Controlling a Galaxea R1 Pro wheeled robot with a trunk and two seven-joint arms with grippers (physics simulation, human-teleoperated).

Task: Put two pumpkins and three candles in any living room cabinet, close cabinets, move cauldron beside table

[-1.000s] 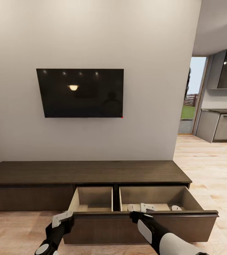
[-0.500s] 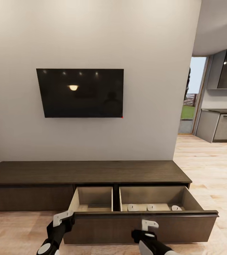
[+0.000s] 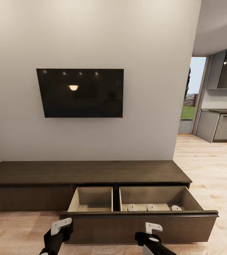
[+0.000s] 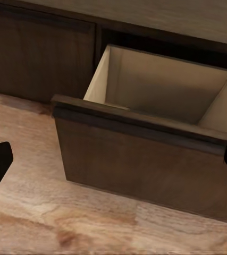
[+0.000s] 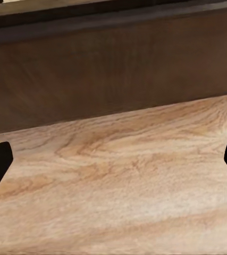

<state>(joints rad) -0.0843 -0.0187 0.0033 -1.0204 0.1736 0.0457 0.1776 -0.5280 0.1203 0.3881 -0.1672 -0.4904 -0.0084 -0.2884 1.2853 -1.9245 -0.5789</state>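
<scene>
I'm facing the long, low dark-brown wooden cabinet, its wide drawer standing pulled out toward me with three squat white candles sitting inside on the right. My right gripper is hanging empty, fingers spread wide, just before the drawer front; the left gripper, equally wide and empty, is drawing back from the left corner. Drawer's length is running across me, so I'm judging a straight push away.

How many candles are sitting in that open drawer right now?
3, in a row along the front of the right-hand drawer compartment: left candle, middle candle, right candle. The drawer front hides their lower parts and could conceal more.
</scene>
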